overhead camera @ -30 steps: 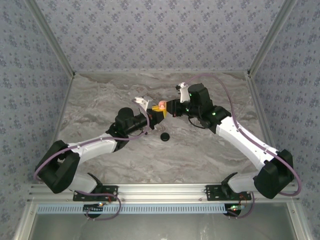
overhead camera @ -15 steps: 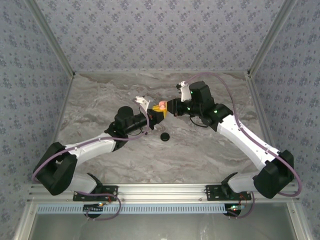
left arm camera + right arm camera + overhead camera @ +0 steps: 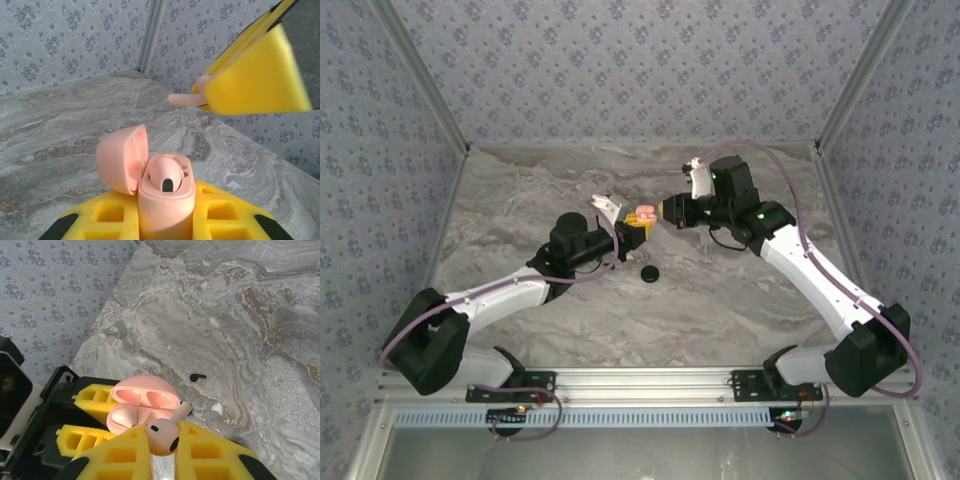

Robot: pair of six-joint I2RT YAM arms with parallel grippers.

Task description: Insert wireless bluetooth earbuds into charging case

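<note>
The right gripper (image 3: 161, 452) has backed slightly away from the charging case (image 3: 166, 202), its jaws pinching a pink earbud (image 3: 163, 435) near the open lid. The left gripper (image 3: 632, 230) has its jaws clamped on the case. A seated earbud (image 3: 165, 175) appears to be inserted already, so only the held one is judged left to insert.

Bright, even, diffuse light, soft shadows on the table (image 3: 720, 300), nearest yellow fingers (image 3: 250, 80) slightly blurred.
</note>
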